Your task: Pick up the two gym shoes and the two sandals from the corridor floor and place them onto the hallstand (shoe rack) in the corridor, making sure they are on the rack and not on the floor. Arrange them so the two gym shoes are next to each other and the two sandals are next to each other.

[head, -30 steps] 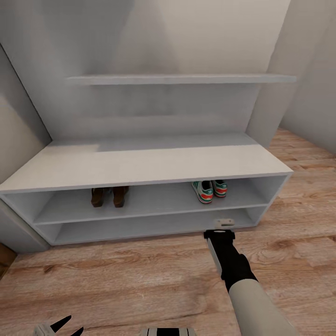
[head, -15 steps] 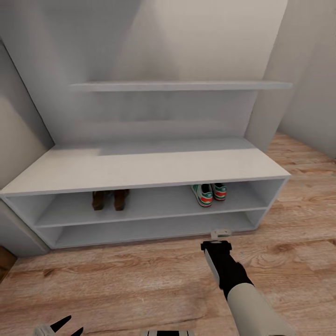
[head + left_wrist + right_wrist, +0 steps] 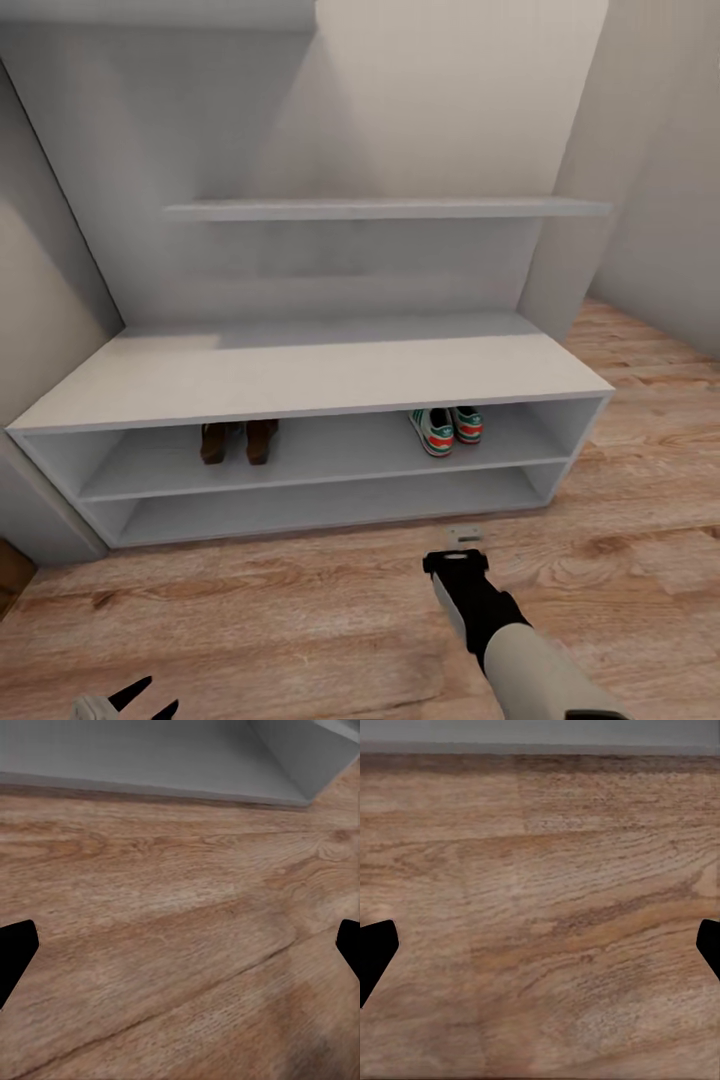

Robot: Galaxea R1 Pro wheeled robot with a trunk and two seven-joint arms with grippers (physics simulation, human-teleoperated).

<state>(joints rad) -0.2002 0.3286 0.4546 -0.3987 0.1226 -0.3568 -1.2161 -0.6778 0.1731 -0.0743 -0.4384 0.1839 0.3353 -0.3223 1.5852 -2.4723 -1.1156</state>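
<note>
Now, at the left, the left gripper [image 3: 180,949] has its black fingertips [image 3: 15,956] far apart over the grainy wood-plank corridor floor [image 3: 250,610]. Two brown leather sandals [image 3: 238,441] stand together on the smooth light-grey hallstand [image 3: 310,370] (middle tier, left part). Two white gym shoes [image 3: 445,428] with green stripes stand together further right. The right gripper [image 3: 540,949] is also spread wide, holding nothing.

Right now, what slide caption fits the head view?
Brown strappy sandals and white green-striped sneakers paired on the light-grey hallstand's middle shelf; right pincer over wood-plank floor.
</note>
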